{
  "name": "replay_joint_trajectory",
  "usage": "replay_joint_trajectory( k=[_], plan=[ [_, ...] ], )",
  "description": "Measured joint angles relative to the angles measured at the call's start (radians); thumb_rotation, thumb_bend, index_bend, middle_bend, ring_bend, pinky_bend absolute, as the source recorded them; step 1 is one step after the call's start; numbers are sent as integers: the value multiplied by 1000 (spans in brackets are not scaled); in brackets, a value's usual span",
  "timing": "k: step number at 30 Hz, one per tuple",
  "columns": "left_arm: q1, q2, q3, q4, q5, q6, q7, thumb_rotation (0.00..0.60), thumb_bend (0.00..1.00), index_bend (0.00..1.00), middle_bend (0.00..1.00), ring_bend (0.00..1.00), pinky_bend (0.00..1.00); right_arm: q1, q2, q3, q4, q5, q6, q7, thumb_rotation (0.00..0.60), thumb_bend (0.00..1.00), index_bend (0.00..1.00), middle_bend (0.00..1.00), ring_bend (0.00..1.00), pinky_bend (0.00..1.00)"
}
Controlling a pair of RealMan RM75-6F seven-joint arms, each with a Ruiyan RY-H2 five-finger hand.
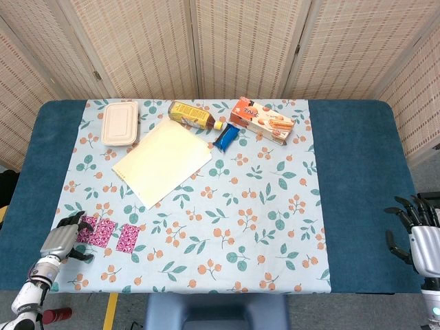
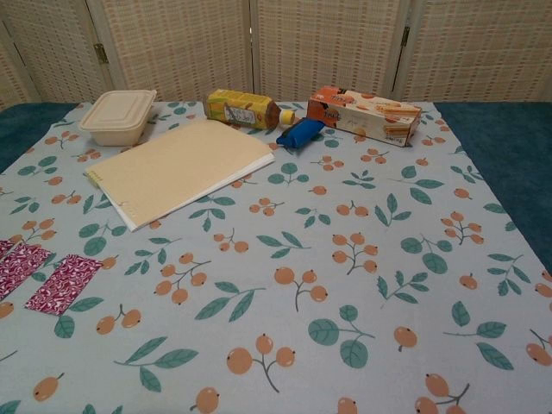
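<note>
The left hand (image 1: 60, 238) is hovering or resting at the front left corner of the table (image 1: 357, 172), its fingers loosely bent and apart, gripping nothing as far as the head view shows. Its fingertips are lying over the nearest pink sachet, and whether they are touching it cannot be told. The sachets are lying flat in a short row on the tablecloth (image 1: 261, 227), close to its front left corner. Judging from that, setting them down looks finished, and nothing is being carried at this moment. The right hand (image 1: 414, 234) is hanging off the right edge of the table, well apart from everything, fingers spread and holding nothing. The sachets are looking thin, rectangular and glossy, with a fine white pattern on magenta. The cloth is pale blue, printed with orange berries and green leaves, and is covering a dark blue, felt-like top. Along the back edge a beige lidded lunch box (image 1: 120, 124) with rounded corners is sitting, then a tea bottle (image 1: 192, 115) lying on its side, a crinkly blue packet (image 1: 227, 137) and a long cardboard biscuit box (image 1: 265, 119). A cream paper pad (image 1: 163, 160) is lying askew in front of them.
</note>
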Motion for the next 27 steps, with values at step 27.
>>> replay_joint_trajectory(
  k=[27],
  plan=[
    [-11, -4, 6, 1, -27, -22, 9, 600, 102, 343, 0, 0, 0, 1, -3, 2, 1, 4, -5, -1, 600, 497, 300, 175, 9, 0]
  ],
)
